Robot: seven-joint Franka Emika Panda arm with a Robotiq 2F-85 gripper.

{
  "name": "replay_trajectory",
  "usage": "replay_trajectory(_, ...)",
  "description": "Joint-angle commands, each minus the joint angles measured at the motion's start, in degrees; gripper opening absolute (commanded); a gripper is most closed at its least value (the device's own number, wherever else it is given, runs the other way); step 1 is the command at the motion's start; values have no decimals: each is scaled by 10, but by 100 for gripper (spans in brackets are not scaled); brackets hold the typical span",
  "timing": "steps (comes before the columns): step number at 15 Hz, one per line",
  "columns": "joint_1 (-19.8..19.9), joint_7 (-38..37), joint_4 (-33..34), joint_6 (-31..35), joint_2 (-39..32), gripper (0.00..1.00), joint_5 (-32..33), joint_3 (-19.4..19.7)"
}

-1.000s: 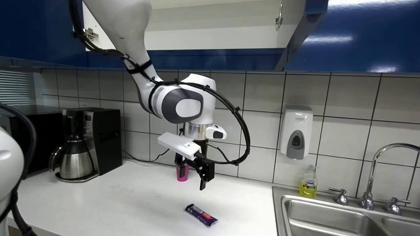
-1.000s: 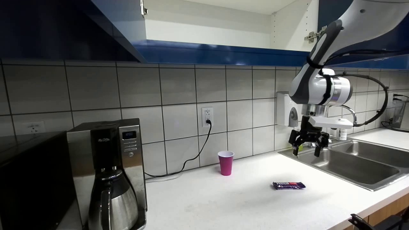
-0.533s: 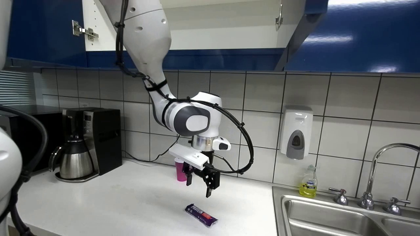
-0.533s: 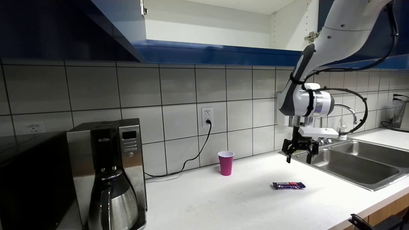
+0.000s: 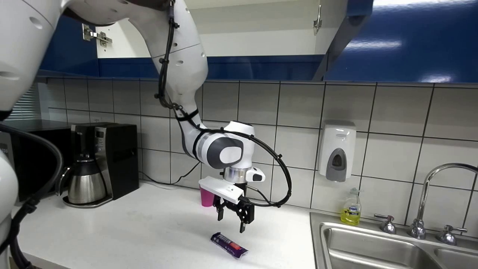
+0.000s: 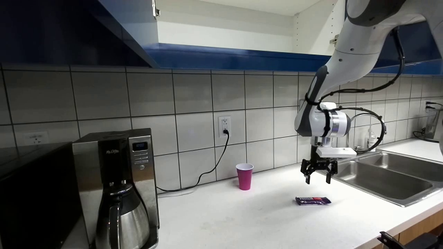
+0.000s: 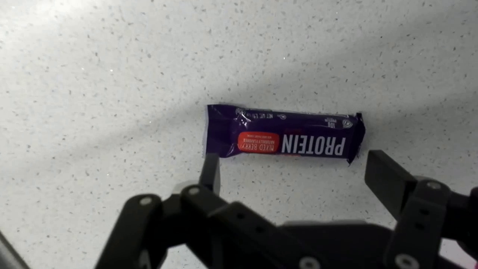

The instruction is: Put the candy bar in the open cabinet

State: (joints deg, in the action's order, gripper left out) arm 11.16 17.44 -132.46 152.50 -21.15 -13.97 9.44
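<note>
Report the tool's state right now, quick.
Tool: open, holding nothing; the candy bar lies on the counter.

From here I see my arm [image 5: 183, 71], partly out of frame, bent at a high elbow [image 6: 375, 10], the forearm [image 6: 353, 65] slanting down to the wrist [image 5: 229, 153]. In both exterior views my gripper [image 6: 317, 181] hangs below that, pointing down, above the counter [image 6: 221, 221], between its front and back edges. In the wrist view I have the two fingers [image 7: 388, 183] standing wide apart, their tips roughly level with each other.
</note>
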Motion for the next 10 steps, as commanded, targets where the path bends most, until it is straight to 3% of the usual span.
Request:
replay_trajectory(1, 23, -4, 24, 8, -26, 100, 21, -22)
replay_trajectory(10, 25, -13, 19, 13, -40, 100, 45, -30)
